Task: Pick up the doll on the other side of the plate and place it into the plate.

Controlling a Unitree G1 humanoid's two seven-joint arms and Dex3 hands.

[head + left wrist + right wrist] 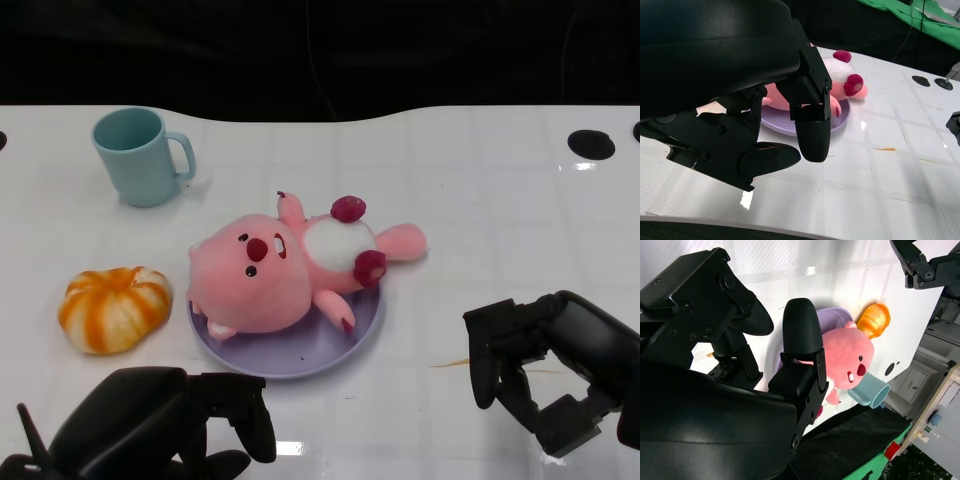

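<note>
A pink plush doll point(285, 265) with a white belly and dark red paws lies on its back across the lilac plate point(330, 345), its tail hanging past the plate's far right rim. The left wrist view catches the doll point(850, 86) on the plate point(777, 122) beyond my fingers, and the right wrist view has the doll point(850, 352) too. My left hand point(165, 425) hovers low at the near edge, in front of the plate, holding nothing. My right hand point(545, 365) hovers to the plate's right with fingers closed, empty.
A teal mug point(140, 155) stands at the far left. An orange and white pumpkin toy point(113, 308) lies left of the plate. Black round marks point(592, 143) sit at the table's far right. A thin orange streak point(450, 362) lies between plate and right hand.
</note>
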